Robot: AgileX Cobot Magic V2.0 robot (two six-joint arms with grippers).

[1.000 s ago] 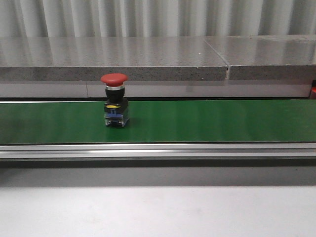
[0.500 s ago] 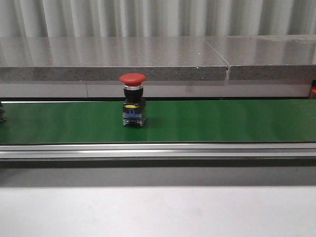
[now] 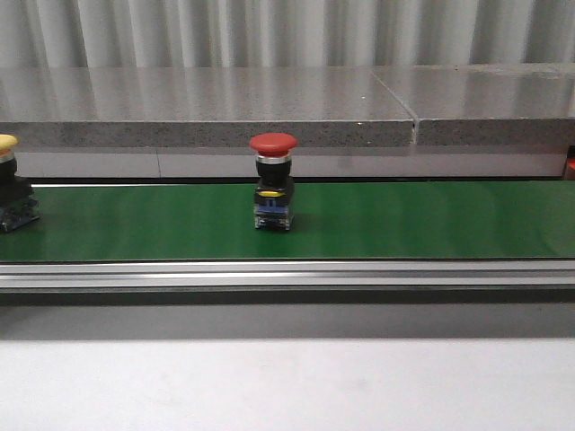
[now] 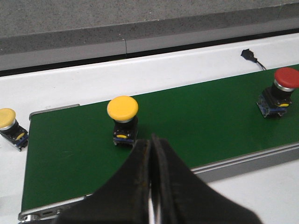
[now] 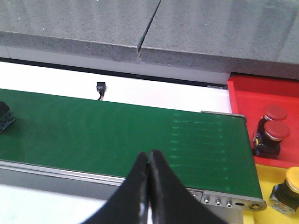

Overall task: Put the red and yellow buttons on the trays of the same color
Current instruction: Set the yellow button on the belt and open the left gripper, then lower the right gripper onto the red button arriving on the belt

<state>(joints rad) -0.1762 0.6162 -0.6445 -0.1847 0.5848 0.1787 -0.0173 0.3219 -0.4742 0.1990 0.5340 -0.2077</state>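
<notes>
A red button (image 3: 272, 193) stands upright on the green belt (image 3: 404, 220), left of its middle. A yellow button (image 3: 9, 193) rides at the belt's left edge. In the left wrist view, my left gripper (image 4: 151, 141) is shut and empty, just in front of that yellow button (image 4: 123, 119), with the red button (image 4: 280, 91) further along. In the right wrist view, my right gripper (image 5: 148, 156) is shut and empty over the belt's near rail. The red tray (image 5: 247, 91) holds two red buttons (image 5: 273, 128). The yellow tray (image 5: 271, 168) holds one yellow button (image 5: 288, 186).
Another yellow button (image 4: 11, 126) sits on the white surface beyond the belt's start. A small black plug with a cable (image 4: 247, 55) lies behind the belt. A grey stone ledge (image 3: 269, 108) runs along the far side. Neither arm shows in the front view.
The red button has travelled to the right along the belt. A yellow button has come into the front view at the left edge.
</notes>
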